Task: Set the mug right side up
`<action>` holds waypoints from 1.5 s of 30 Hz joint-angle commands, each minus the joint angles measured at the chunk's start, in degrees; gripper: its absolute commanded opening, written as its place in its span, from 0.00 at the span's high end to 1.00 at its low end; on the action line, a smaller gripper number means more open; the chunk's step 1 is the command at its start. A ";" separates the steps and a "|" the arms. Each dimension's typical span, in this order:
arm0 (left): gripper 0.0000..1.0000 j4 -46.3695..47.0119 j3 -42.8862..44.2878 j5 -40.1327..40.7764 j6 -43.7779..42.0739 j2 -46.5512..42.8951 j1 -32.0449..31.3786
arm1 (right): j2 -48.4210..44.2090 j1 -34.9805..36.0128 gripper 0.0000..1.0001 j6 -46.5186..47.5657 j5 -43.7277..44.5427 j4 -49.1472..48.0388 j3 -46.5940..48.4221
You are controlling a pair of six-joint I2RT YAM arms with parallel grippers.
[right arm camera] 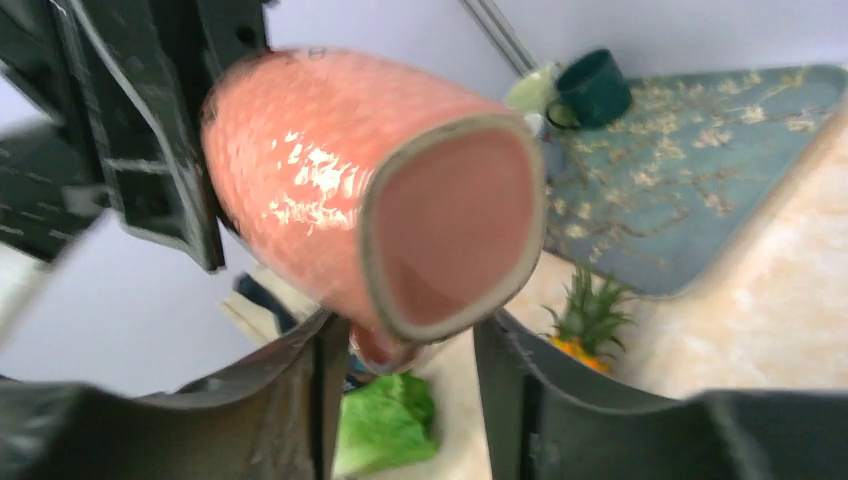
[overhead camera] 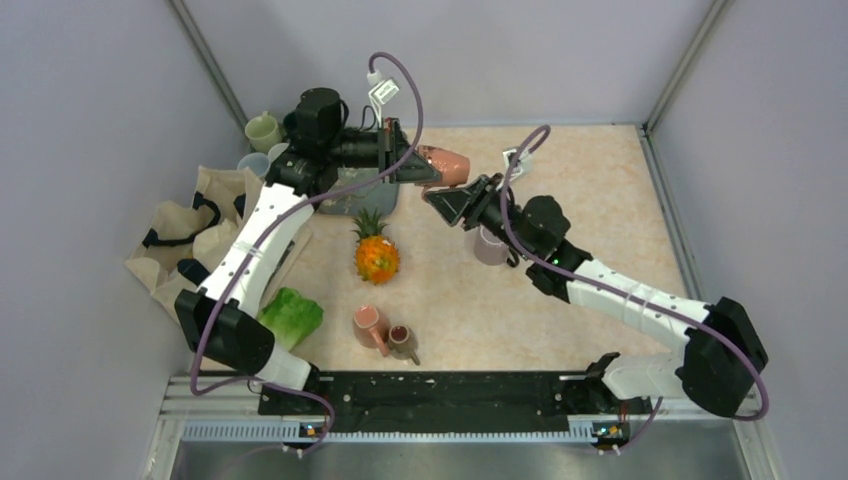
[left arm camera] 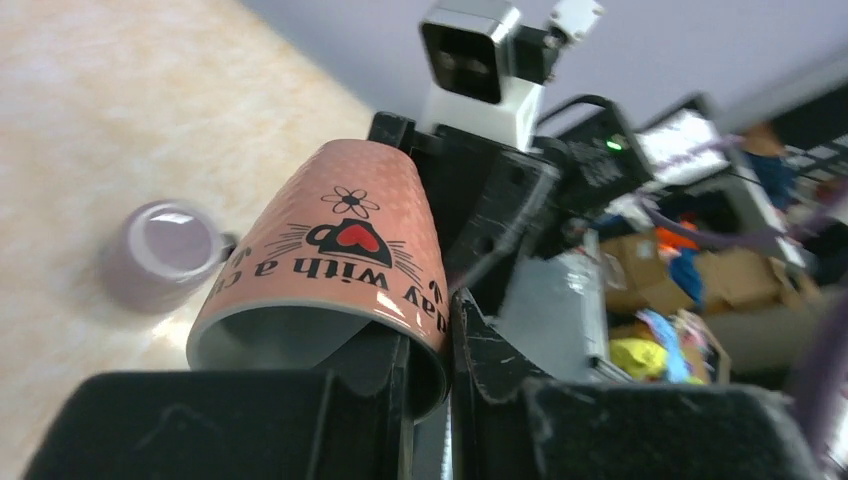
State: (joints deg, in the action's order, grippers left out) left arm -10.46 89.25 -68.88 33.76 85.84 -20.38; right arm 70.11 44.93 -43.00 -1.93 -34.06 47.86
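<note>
The pink mug [overhead camera: 448,166] with black lettering is held in the air, lying sideways above the table's far middle. My left gripper [overhead camera: 405,163] is shut on its rim, with one finger inside the mouth and one outside, as the left wrist view shows (mug [left arm camera: 330,250], gripper [left arm camera: 430,320]). The mug's base points toward my right gripper [overhead camera: 440,200]. In the right wrist view the base of the mug [right arm camera: 450,230] faces the camera. My right gripper [right arm camera: 410,340] is open, with its fingers either side of the mug's lower edge and handle.
A lilac mug [overhead camera: 488,245] stands under the right arm. A toy pineapple [overhead camera: 376,255], a green lettuce toy [overhead camera: 292,315] and two small mugs [overhead camera: 385,332] lie nearer the front. A tote bag [overhead camera: 190,235] lies at the left, with a teal mat [overhead camera: 365,195] and a pale green mug [overhead camera: 263,130] at the back left.
</note>
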 commanded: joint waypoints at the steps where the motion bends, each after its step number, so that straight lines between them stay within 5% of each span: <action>1: 1.00 -23.75 7.62 21.54 -16.41 -0.14 0.52 | 3.80 -0.55 0.37 3.37 -1.88 7.78 2.65; 6: 1.00 -32.05 12.24 45.96 -39.04 1.49 2.40 | 6.29 -0.55 0.01 7.14 -0.51 16.66 3.37; 12: 1.00 -36.67 14.70 62.09 -60.14 11.99 7.96 | 6.33 -0.54 0.01 10.62 -0.25 19.93 1.41; 22: 1.00 -45.08 31.80 67.51 -67.49 34.90 19.51 | 2.07 -0.55 0.01 17.58 0.84 22.89 -0.44; 32: 0.99 -47.64 33.14 63.43 -71.34 42.12 23.34 | -0.16 -0.54 0.01 22.06 3.58 29.08 0.34; 35: 0.87 -51.15 34.68 62.54 -73.73 44.53 23.41 | -0.85 -0.54 0.01 22.82 4.12 30.24 0.28; 40: 0.83 -52.45 37.78 62.94 -74.11 46.99 23.83 | -2.48 -0.54 0.01 22.68 4.19 29.79 -0.03; 45: 0.60 -48.89 37.58 63.32 -73.30 45.18 24.03 | -2.60 -0.67 0.01 26.46 8.32 34.79 1.72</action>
State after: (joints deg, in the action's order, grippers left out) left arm -61.65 124.66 -5.28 -39.27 132.84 2.98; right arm 69.12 44.71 -20.40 2.59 -2.59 47.29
